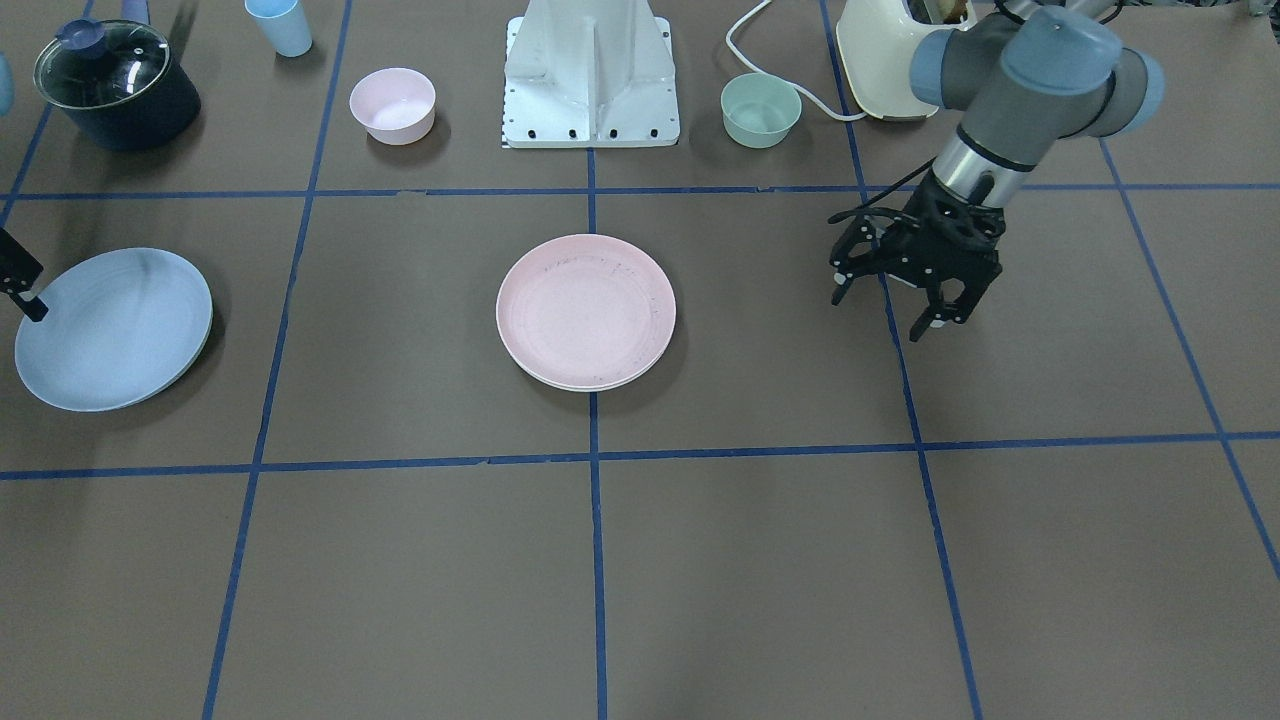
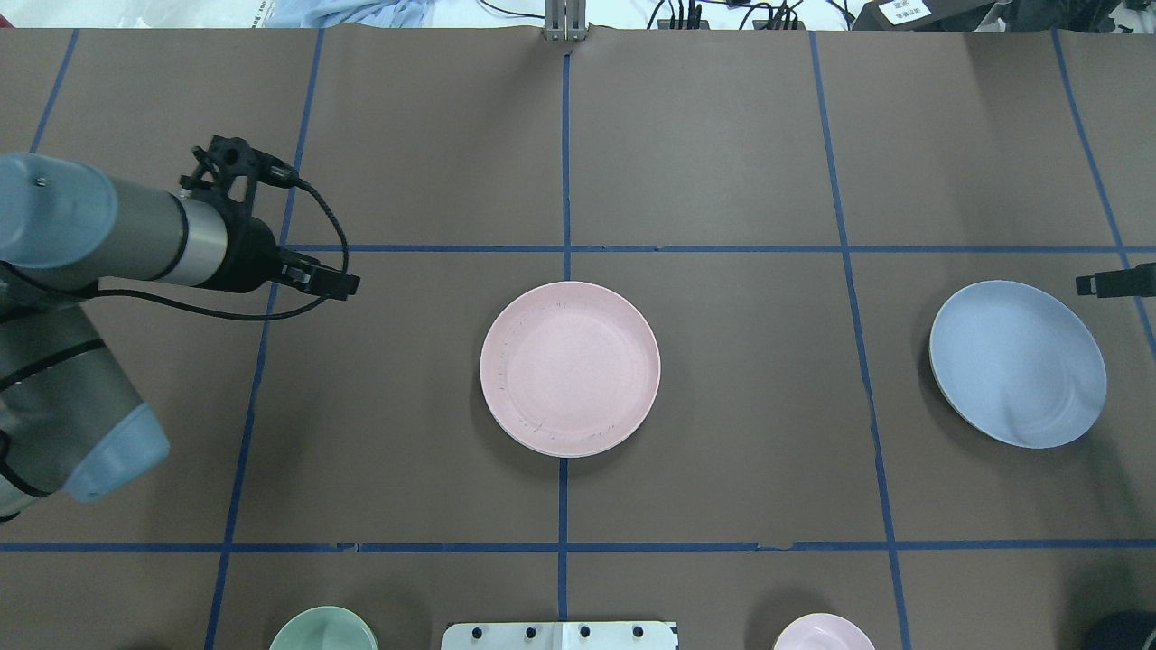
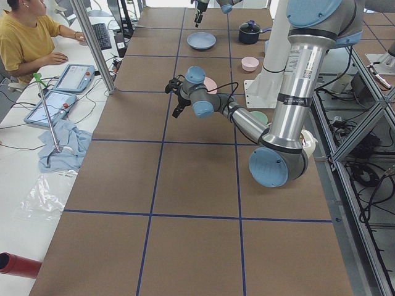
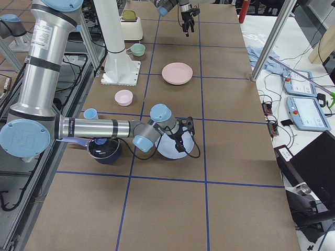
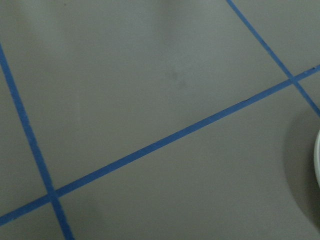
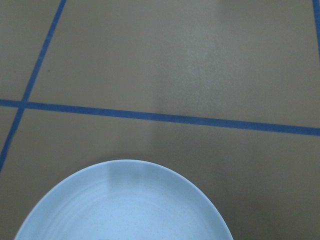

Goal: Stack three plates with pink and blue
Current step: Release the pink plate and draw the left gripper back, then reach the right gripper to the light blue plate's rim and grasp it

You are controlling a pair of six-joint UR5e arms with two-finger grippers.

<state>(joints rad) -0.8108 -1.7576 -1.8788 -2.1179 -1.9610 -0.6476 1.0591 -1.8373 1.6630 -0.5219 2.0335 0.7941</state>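
Observation:
The pink plate (image 1: 586, 305) (image 2: 569, 366) lies at the table's middle. The blue plate (image 1: 113, 328) (image 2: 1018, 363) sits apart on the robot's right and looks slightly tilted. It fills the bottom of the right wrist view (image 6: 125, 205). My left gripper (image 1: 880, 315) (image 2: 343, 285) is open and empty, hovering well to the side of the pink plate. My right gripper (image 1: 25, 295) (image 2: 1106, 284) is at the blue plate's rim and mostly cut off by the frame. It is open.
Along the robot's side stand a dark pot with a glass lid (image 1: 115, 85), a blue cup (image 1: 280, 25), a small pink bowl (image 1: 392, 105), a mint-green bowl (image 1: 760, 110), a cream appliance (image 1: 880, 60) and the robot's base (image 1: 590, 80). An operator (image 3: 24, 37) sits beside the table.

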